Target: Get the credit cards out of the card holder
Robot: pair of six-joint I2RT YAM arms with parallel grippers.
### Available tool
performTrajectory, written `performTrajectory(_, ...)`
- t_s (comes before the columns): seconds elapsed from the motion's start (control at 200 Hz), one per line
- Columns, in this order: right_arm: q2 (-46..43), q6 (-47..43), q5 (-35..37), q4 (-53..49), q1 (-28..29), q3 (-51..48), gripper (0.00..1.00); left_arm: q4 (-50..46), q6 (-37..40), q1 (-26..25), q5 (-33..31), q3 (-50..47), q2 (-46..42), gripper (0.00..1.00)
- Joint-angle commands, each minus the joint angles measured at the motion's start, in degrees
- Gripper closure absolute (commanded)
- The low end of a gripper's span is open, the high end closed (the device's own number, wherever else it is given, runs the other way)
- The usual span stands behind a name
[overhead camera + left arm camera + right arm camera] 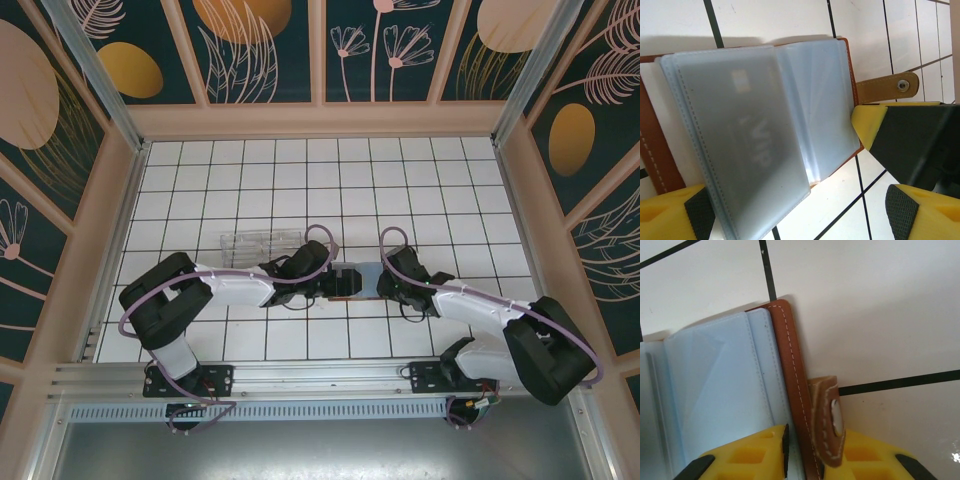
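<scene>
Top external: both arms bend inward to the card holder point(348, 282); right gripper point(812, 450) pinches its edge, left gripper point(797, 205) gapes above it.

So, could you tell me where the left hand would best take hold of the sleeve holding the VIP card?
I'd pinch the sleeve by its free corner nearest the open left hand, coming from the side away from the card holder's spine. The leaves lie loose over the brown cover there, while the spine side is bound. Where the pocket opens I cannot tell.
</scene>
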Motion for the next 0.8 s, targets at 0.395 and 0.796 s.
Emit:
performTrajectory(0.395, 0.8, 0.0, -1.7, 0.0, -0.2, -1.4, 0.78, -4.6, 0.7, -0.1, -5.3, 0.2, -4.5, 0.12)
performTrajectory(0.796, 0.3, 0.3, -1.8, -0.2, -0.1, -1.6, 0.78, -2.7, 0.8, -0.1, -2.8, 0.7, -0.9, 0.12)
